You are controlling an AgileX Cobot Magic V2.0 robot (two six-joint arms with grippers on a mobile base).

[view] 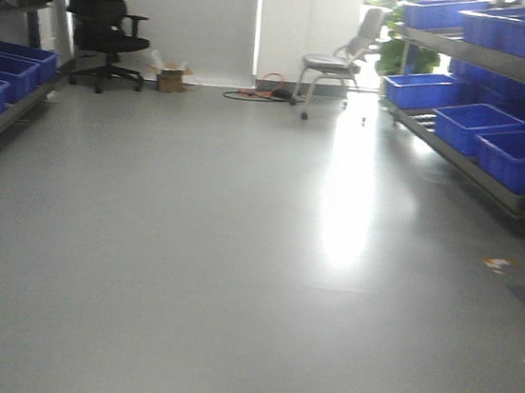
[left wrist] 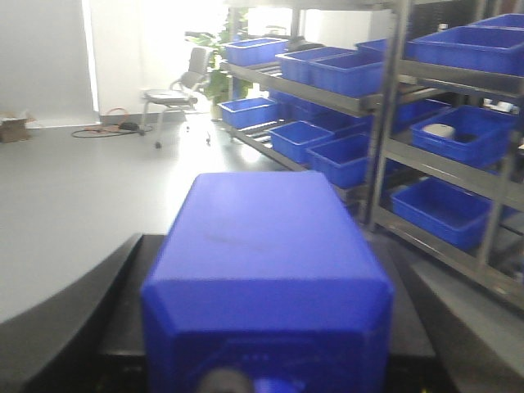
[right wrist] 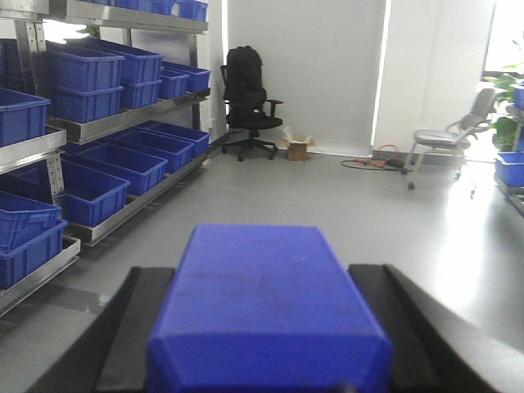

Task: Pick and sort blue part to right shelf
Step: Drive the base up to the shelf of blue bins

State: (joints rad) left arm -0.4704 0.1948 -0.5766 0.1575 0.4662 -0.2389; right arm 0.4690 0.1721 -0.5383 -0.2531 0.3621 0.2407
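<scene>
Picking looks done: the left hand (left wrist: 266, 262) is clamped on the blue part (left wrist: 270, 237), whose long axis runs straight ahead, cap end nearest the camera. The right hand (right wrist: 266, 286) grips another blue block (right wrist: 262, 311). The right shelf (left wrist: 385, 106) stands near, and placing the part there remains.

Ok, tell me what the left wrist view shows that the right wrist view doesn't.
Left wrist only: a white object in a bin on the right shelf. Right wrist only: the black office chair and the left rack. Both: a blue block clamped up close, the left block in one, the right block in the other, plus the grey chair.
</scene>
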